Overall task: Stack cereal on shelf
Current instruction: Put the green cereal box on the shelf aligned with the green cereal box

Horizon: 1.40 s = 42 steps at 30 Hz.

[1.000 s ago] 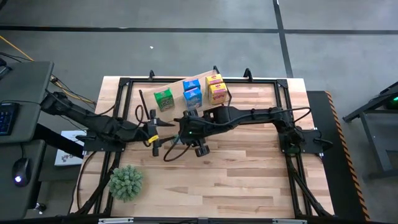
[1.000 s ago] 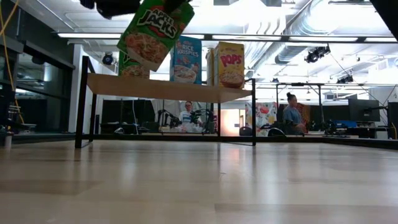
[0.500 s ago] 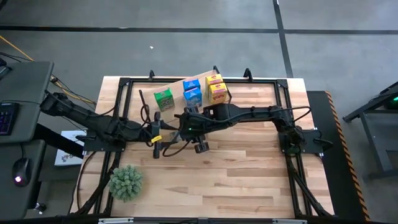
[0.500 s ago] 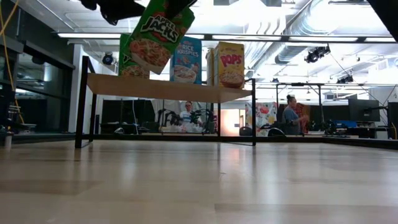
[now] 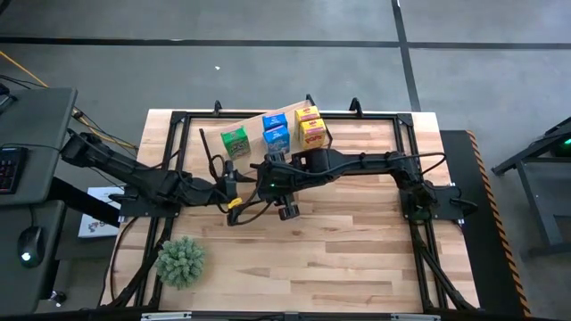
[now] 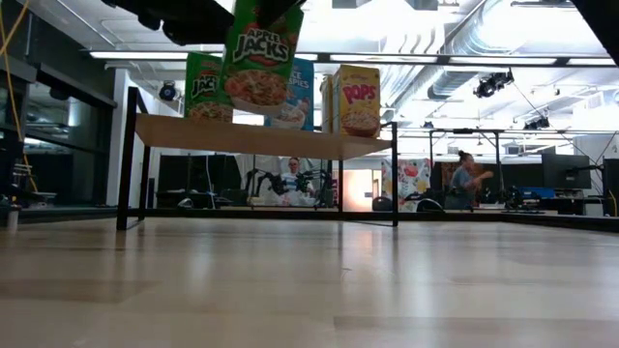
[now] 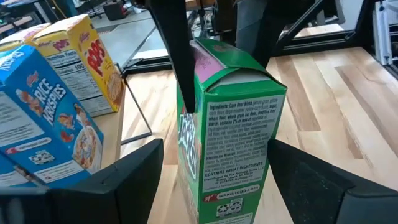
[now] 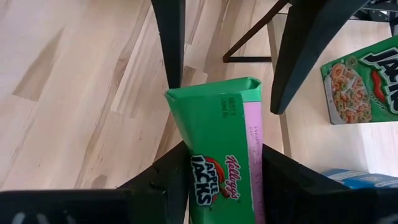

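Above the bench point(image 5: 357, 259), the right gripper point(image 8: 214, 177) grasps a green Apple Jacks carton point(image 6: 259, 60) in its jaws, upright, near the shelf point(image 6: 261, 138); the left gripper point(image 7: 214, 168) straddles it, jaws released. Beyond stand green, blue and yellow cartons. Next: carry it onto the shelf, probably atop a carton.

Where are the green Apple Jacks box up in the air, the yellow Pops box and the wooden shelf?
Apple Jacks box point(image 6: 257, 60): low view, printed front.
Pops box point(image 6: 359, 100): low view, front panel.
Shelf point(image 6: 193, 136): low view, front edge of the plank.
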Motion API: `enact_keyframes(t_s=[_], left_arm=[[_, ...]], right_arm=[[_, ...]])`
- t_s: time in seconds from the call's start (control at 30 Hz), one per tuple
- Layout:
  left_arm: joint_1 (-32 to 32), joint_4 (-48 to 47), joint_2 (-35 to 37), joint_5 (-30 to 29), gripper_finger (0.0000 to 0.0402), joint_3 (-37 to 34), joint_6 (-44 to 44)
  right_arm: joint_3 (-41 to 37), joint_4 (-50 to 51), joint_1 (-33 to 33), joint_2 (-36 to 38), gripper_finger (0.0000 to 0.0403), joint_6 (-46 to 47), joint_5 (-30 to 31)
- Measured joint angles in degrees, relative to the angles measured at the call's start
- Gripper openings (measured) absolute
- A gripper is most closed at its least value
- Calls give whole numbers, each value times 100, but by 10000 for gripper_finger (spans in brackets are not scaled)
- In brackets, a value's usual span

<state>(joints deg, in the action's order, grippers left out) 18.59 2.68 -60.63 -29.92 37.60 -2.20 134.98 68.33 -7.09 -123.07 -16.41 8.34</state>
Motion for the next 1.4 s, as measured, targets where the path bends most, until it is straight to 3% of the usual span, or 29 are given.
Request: enact_keyframes(t_s=[0.7, 0.9, 1.1, 1.23, 1.4], left_arm=[[488, -440, 329, 68, 280, 20, 207], [455, -448, 329, -499, 280, 18, 151], [356, -447, 327, -437, 279, 17, 9], [350, -449, 327, -358, 267, 16, 1], [350, -451, 327, -343, 225, 16, -104]], right_arm=[[0, -636, 9, 2, 145, 418, 7], [0, -813, 45, 2, 145, 543, -110], [0, -855, 35, 2, 145, 563, -247], [0, -845, 35, 2, 145, 637, -256], [0, -862, 37, 2, 145, 546, -231]])
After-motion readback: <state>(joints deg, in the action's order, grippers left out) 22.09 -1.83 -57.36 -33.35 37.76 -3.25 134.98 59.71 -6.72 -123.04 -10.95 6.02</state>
